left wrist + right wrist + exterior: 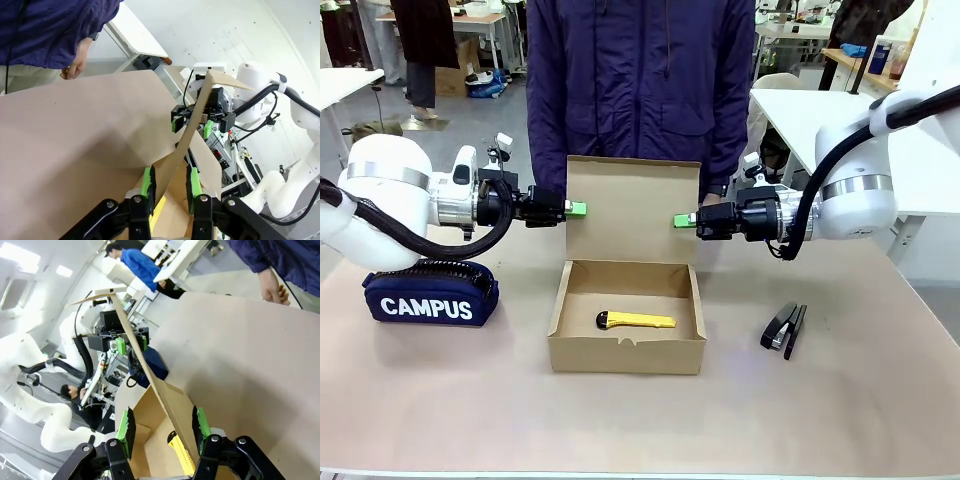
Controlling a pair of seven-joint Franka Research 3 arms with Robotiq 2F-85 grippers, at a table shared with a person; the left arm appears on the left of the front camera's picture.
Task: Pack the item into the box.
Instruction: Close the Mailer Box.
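Front view, largest first: the counter point(440, 420) is a bare brown top, with a person standing at its far edge. The box point(625, 356) sits at the middle of the counter, well in from every edge, and its lid point(632, 205) stands upright at the far side.

You have the left end effector point(577, 209) at the lid's left edge and the right end effector point(681, 221) at its right edge, level with each other. Both wrist views show the fingers point(147, 182) spread, with the cardboard passing between them and no clear pinch. Whether a pad brushes it, I can't tell. My reading is that you straddle the flap from both sides so it can't twist when folded down.

The navy pencil case point(428, 296) lies near the counter's left edge and the black stapler point(784, 329) toward its right edge. Both are well apart from the box and out of the lid's way.

The item, the yellow knife point(638, 321), lies flat on the box floor with its black end toward the counter's left edge. Packing looks done. Closing the lid is what's left.
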